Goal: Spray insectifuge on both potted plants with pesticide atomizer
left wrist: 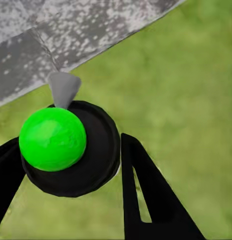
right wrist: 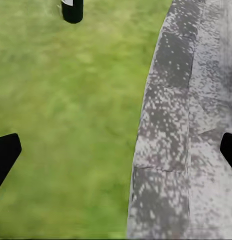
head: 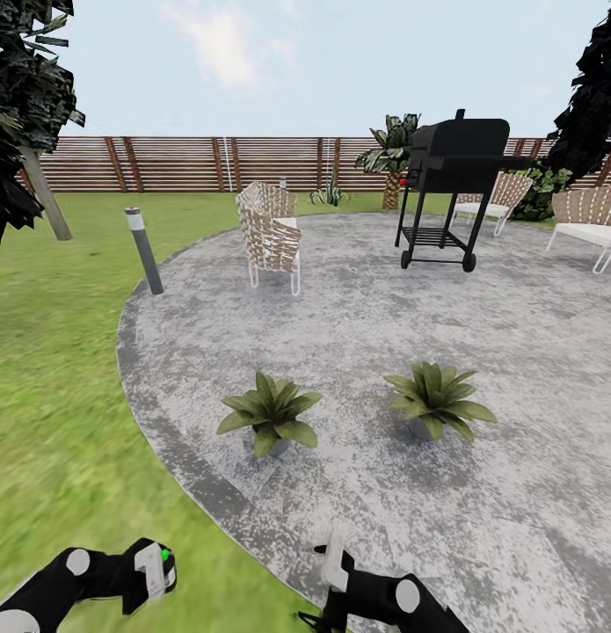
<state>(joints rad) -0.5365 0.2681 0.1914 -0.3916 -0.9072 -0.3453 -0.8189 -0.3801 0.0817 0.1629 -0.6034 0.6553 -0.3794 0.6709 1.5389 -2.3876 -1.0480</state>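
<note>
1. Atomizer (left wrist: 70, 147) sits clamped between the left gripper's (head: 149, 567) black fingers (left wrist: 146, 195), its green top and grey nozzle showing, at 7 o'clock in the head view
2. Right gripper (head: 333, 563) at 6 o'clock is spread wide, holding nothing, over the patio (head: 516, 369) edge and lawn (head: 50, 396)
3. Two potted plants (head: 270, 413) (head: 439, 400) stand apart on the patio, mid-frame
4. Grill (head: 454, 189) stands at 1 o'clock, before the fence (head: 182, 163)

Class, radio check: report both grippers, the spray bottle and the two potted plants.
Left gripper shut on black-headed atomizer with green cap. Right gripper open, empty. Two leafy green potted plants ahead on grey speckled patio; path unobstructed.
</note>
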